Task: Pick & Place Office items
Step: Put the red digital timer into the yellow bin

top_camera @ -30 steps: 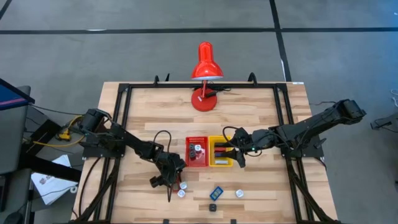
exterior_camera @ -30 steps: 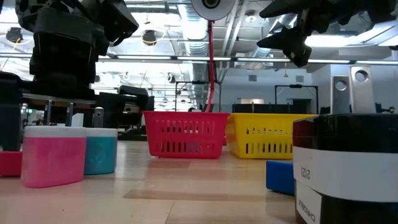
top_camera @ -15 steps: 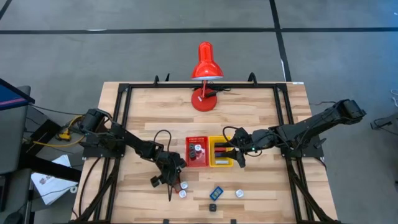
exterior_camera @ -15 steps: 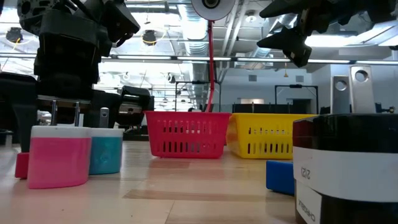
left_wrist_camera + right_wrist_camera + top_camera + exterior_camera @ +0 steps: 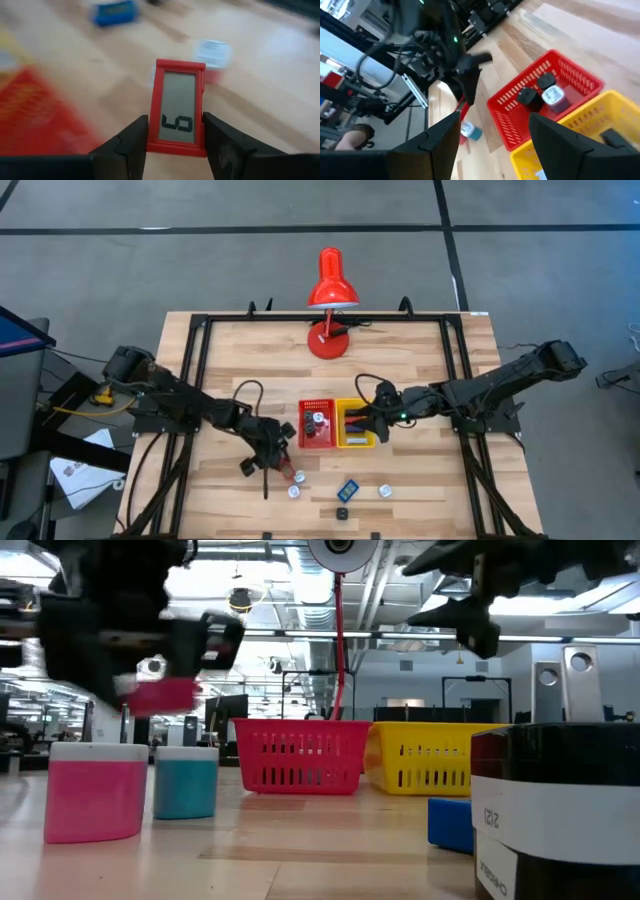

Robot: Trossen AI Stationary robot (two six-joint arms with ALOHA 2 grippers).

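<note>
The left hand [image 5: 175, 145] is clenched on a red flat item [image 5: 178, 114], lifted off the desk [image 5: 420, 360] beside the red tray [image 5: 317, 425], so handing it to the right hand seems next, while the right hand [image 5: 374, 423] waits released above the yellow tray [image 5: 353, 442].

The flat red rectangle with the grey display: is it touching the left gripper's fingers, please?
Touching. The left wrist view shows the flat red rectangle with the grey display clamped between the left gripper's two dark fingers, one against each long edge.
</note>
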